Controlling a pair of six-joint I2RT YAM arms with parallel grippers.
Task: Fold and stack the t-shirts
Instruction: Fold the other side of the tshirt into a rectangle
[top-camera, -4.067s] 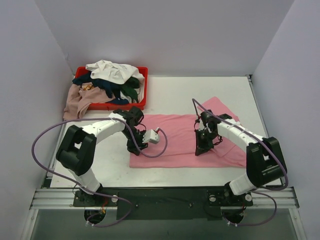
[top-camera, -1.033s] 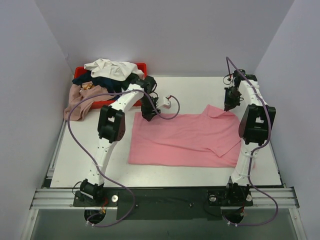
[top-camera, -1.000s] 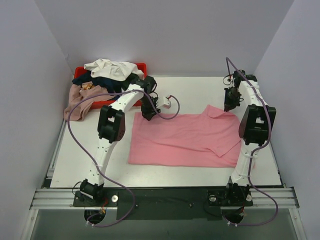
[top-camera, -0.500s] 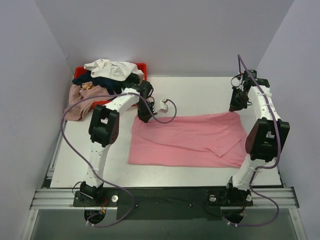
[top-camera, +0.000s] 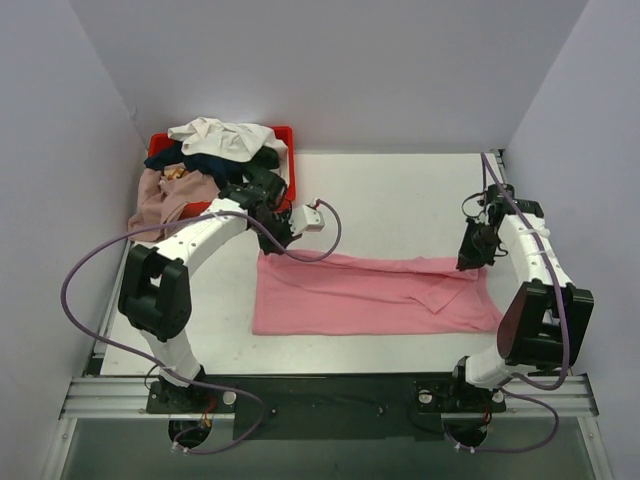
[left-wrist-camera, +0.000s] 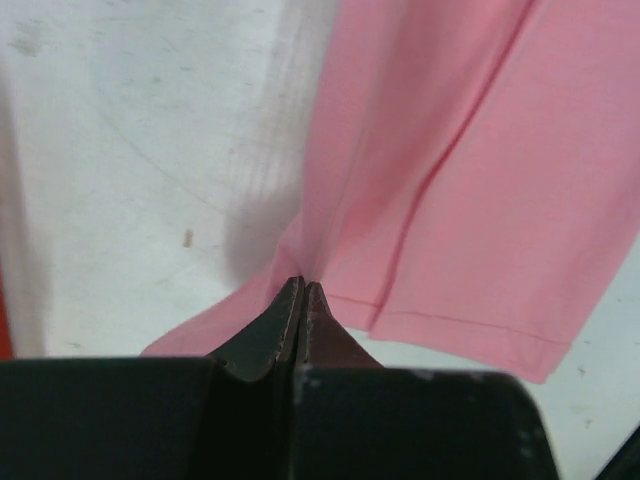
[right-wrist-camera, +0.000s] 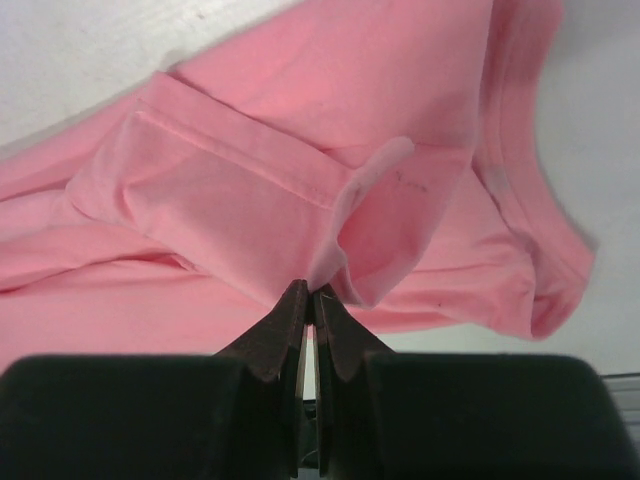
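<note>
Cloth of pink t-shirt (top-camera: 370, 300), centre frame, is judged soft, limp; 2 upper corners are pinched, jaws of left gripper (top-camera: 272, 243) and right gripper (top-camera: 467, 262) clamped on fabric.

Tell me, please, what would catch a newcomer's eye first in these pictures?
The bright pink t-shirt stretched sideways across the white table, with the left gripper and right gripper each shut on its far edge, one at either end. Next, the red tray at the table's far left corner, heaped with crumpled shirts, a white shirt on top.
</note>
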